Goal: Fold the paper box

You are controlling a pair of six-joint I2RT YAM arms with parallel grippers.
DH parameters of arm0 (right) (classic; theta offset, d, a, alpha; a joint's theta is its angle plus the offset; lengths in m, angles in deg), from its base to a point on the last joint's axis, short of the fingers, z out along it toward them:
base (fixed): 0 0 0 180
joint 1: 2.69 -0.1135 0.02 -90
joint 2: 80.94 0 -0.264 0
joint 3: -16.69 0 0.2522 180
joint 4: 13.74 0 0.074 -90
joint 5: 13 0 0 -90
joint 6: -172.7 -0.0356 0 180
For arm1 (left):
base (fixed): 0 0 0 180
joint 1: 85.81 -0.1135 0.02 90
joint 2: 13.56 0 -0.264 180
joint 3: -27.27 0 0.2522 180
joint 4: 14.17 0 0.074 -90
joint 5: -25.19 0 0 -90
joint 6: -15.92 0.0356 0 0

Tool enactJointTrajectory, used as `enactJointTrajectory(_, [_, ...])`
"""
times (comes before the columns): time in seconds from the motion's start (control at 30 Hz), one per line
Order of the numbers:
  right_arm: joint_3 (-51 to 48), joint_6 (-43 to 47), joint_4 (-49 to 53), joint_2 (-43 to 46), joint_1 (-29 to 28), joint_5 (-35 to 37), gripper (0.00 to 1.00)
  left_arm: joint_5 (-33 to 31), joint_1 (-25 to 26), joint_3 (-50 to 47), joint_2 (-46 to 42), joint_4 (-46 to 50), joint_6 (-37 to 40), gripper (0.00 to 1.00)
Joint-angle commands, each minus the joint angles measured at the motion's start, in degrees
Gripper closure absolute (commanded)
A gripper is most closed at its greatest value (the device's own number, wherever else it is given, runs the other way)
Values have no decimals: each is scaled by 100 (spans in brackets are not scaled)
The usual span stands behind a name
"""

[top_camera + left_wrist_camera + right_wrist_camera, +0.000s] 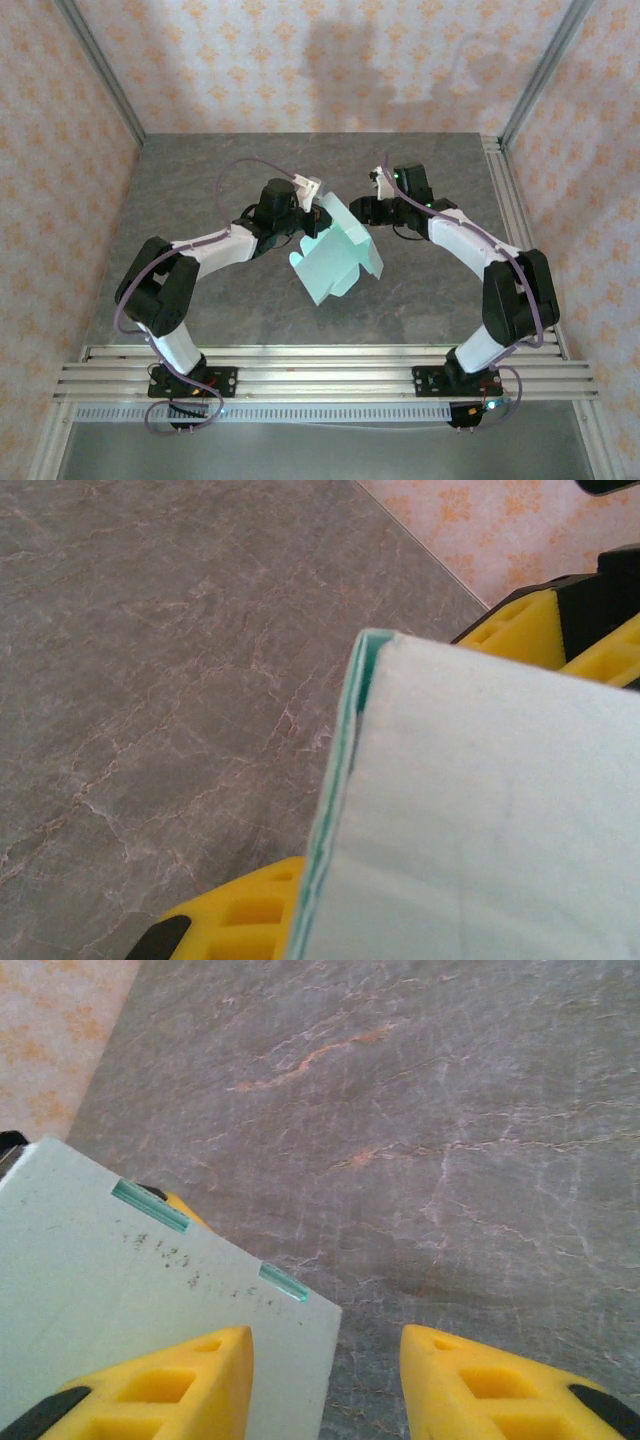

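Observation:
The paper box (335, 255), a pale mint-green partly folded card, is held tilted above the middle of the table. My left gripper (308, 215) is shut on its upper left edge; in the left wrist view the card (480, 810) shows its broad face between the two yellow fingers (240, 910). My right gripper (366, 210) sits just right of the box's top corner and is open. In the right wrist view its fingers (180, 1380) stand apart, and the card's corner (120, 1290) with two slots reaches into the gap (325, 1355) without being pinched.
The grey marbled table (420, 290) lies beneath both arms. Patterned walls (300, 60) enclose it at the back and sides, with metal rails (320, 365) along the near edge.

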Motion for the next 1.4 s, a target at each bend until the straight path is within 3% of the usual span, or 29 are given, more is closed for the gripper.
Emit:
enactJointTrajectory(0.0, [19, 12, 459, 266, -357, 105, 53, -634, 48, 346, -214, -587, -573, 100])
enactJointTrajectory(0.2, [-93, -656, 295, 982, 24, 877, 43, -570, -100, 378, -133, -377, -1222, 100])
enactJointTrajectory(0.43, [-588, -1349, 140, 2077, 435, 2095, 43, -326, -234, 504, 45, -618, -2583, 100])
enactJointTrajectory(0.6, [-1096, -1967, 91, 3062, 654, 2512, 42, -516, -305, 289, 30, -1146, -3585, 100])
enactJointTrajectory(0.67, [-1307, -2241, -24, 3408, 667, 2453, 42, -511, -325, 239, 25, -1343, -3927, 100])
enactJointTrajectory(0.8, [-1835, -2985, -758, 3874, 670, 1670, 39, -492, -336, 282, 119, -1528, -4394, 100])
enactJointTrajectory(1.0, [-2508, -4293, -2455, 4025, 658, 921, 39, -388, -327, 369, 209, -1745, -4355, 100])
enactJointTrajectory(1.37, [-1789, -5147, -3700, 3202, 658, 160, 41, -222, -316, 280, 259, -2342, -4208, 100])
